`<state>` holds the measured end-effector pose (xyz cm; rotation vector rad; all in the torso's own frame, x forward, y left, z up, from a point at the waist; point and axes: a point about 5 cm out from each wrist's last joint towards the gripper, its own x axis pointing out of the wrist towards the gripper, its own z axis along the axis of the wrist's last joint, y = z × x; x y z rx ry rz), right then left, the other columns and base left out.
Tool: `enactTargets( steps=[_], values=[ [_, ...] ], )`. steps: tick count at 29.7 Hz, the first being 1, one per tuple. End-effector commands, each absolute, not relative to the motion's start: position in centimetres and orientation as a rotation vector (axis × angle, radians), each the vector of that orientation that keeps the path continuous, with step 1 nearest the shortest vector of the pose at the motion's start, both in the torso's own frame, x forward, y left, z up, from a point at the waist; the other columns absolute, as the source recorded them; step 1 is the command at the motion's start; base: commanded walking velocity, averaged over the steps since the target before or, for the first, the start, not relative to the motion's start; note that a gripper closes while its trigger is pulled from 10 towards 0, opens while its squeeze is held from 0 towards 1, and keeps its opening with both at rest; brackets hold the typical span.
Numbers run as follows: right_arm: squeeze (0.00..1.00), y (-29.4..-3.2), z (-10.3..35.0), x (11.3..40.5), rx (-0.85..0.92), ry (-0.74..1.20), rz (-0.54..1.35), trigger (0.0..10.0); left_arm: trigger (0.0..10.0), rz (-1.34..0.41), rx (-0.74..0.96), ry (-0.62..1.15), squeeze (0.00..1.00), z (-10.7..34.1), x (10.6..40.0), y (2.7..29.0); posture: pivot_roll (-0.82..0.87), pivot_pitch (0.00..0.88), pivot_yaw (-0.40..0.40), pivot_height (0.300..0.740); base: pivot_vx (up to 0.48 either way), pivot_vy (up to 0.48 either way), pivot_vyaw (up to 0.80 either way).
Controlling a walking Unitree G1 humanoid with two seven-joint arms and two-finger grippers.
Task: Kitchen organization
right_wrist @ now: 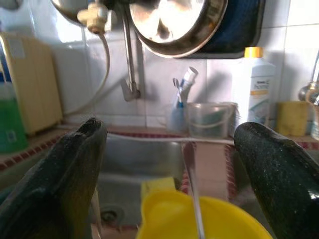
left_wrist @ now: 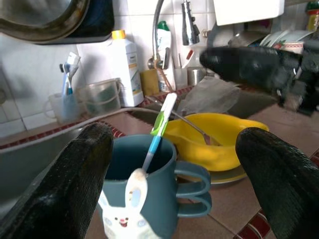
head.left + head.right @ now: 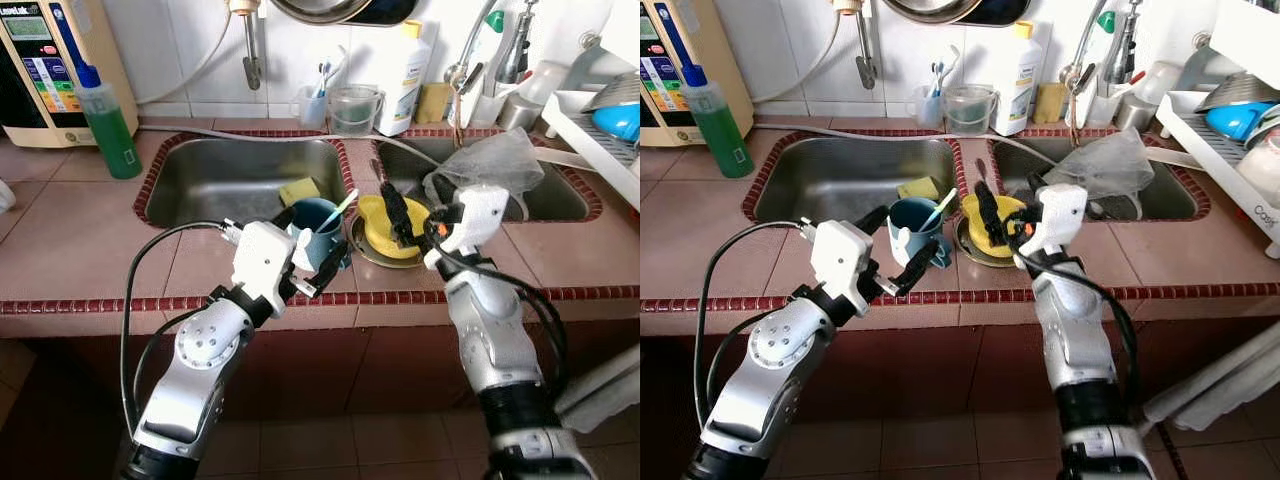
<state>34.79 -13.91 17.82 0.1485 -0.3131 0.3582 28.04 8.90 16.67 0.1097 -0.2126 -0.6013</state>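
Left claw (image 3: 902,252) gapes around blue mug (image 3: 912,226), hiding its base; right claw (image 3: 1002,213) wide over yellow bowl (image 3: 992,232)

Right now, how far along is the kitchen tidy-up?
Early. Nothing looks put away yet. The blue mug with a toothbrush and the yellow bowl sit on the counter between the sinks. The left gripper brackets the mug, open; the right gripper hovers open over the bowl. Both items remain ungrasped.

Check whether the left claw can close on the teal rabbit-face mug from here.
Probably yes: the left claw is open with the teal rabbit-face mug between its fingers, nothing blocking.
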Motion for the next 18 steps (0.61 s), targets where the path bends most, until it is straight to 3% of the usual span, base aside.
enactTargets(
  steps=[1,18],
  values=[
    [0.00,-13.9,17.9,35.1,0.175,-0.309,0.368,10.0,10.0,-0.596,0.125,-0.222,0.00,16.9,27.9,8.9,-0.03,0.042,-0.016,0.740,0.000,0.000,0.00],
    [0.00,-12.1,17.4,37.1,0.334,-0.220,0.520,10.0,10.0,-0.609,0.176,-0.227,0.00,17.0,27.4,10.7,0.00,0.061,-0.033,0.740,0.000,0.000,0.00]
  ],
)
